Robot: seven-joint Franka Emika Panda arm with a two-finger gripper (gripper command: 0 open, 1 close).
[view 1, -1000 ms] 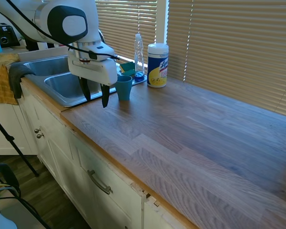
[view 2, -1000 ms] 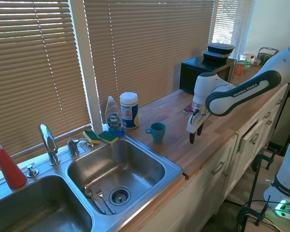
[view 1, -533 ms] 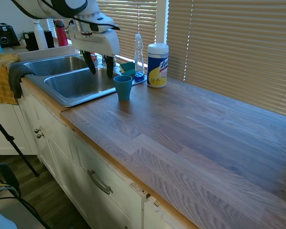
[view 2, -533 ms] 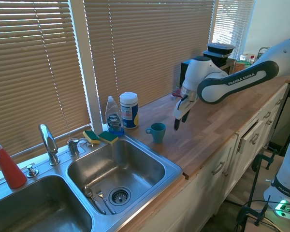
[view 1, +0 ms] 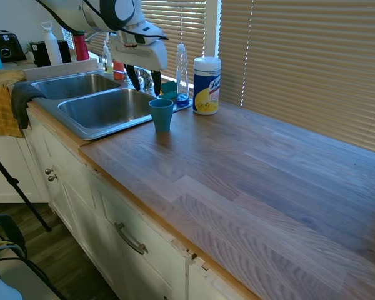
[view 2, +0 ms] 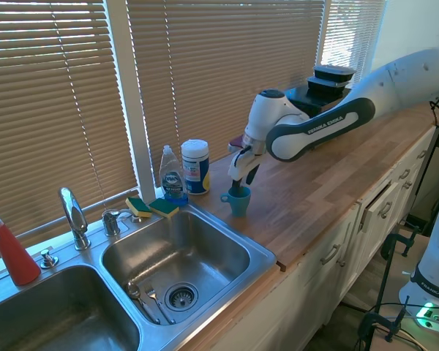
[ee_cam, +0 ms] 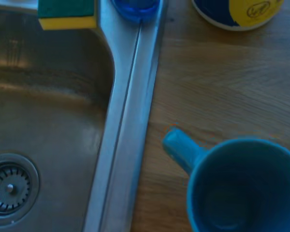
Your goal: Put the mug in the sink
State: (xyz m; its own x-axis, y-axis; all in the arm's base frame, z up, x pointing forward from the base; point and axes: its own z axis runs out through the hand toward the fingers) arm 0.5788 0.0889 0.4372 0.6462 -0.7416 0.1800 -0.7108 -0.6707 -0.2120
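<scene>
End effector (view 2: 241, 178) open, empty, just above upright mug (view 2: 238, 200), handle toward the sink (view 2: 265, 256)

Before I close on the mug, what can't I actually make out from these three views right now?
- Gripper height above the mug: second exterior view overlaps them, so contact is unclear.
- Mug's far rim: cut off by the wrist view's edge.
- Fingertips: the first exterior view shows them against dark sink clutter.
- Wipes canister label: cropped, blurred in the wrist view.
</scene>
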